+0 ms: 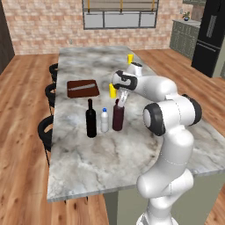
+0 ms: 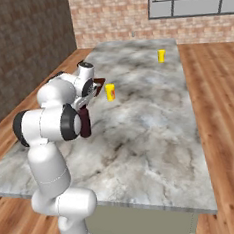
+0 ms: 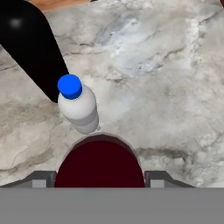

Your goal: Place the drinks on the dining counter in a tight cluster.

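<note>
Three drinks stand close together on the dining counter (image 1: 132, 149): a tall black wine bottle (image 1: 91, 119), a small whitish bottle with a blue cap (image 1: 104, 121) and a stout dark maroon bottle (image 1: 117, 118). My gripper (image 1: 121, 99) comes down from above and is shut on the top of the maroon bottle. In the hand view the maroon bottle (image 3: 99, 164) sits between my fingertips (image 3: 43, 178), with the whitish bottle (image 3: 77, 105) just beyond it and the black bottle (image 3: 30, 48) further left. From the right, the arm hides most of the cluster; the maroon bottle (image 2: 84, 123) shows under my gripper (image 2: 89, 99).
A brown cutting board (image 1: 82, 88) lies behind the bottles. One yellow cup (image 1: 113, 91) stands just behind my hand, another (image 1: 130, 58) further back. Black stools (image 1: 45, 127) line the counter's left side. Bare marble stretches towards the near edge.
</note>
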Available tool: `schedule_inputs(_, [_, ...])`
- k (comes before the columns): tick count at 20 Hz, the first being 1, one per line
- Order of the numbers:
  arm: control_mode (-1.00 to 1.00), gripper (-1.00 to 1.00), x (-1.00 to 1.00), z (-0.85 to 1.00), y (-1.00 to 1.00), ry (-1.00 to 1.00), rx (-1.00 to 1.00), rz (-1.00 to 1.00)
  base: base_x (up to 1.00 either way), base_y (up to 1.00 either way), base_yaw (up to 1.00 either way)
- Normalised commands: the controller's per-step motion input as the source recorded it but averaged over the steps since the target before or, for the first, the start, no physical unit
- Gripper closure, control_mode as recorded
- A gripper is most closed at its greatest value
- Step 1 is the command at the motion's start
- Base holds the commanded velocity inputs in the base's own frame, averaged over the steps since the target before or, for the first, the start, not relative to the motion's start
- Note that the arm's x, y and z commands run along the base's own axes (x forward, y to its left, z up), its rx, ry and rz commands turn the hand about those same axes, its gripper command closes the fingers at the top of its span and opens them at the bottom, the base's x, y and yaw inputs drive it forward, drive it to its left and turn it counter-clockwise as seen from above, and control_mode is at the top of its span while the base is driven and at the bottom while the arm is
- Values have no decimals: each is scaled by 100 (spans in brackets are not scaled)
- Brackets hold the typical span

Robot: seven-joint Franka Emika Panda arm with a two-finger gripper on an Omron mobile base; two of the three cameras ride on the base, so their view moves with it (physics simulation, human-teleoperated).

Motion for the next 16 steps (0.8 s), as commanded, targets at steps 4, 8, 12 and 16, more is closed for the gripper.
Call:
schedule_inputs(4, [-100,-100,0,0,0,0,0,0,0,0,0])
schedule_inputs(8, [-100,-100,0,0,0,1,0,0,0,0,0])
schedule_inputs(12, [-100,-100,0,0,0,3,0,0,0,0,0])
schedule_inputs(16, [-100,-100,0,0,0,3,0,0,0,0,0])
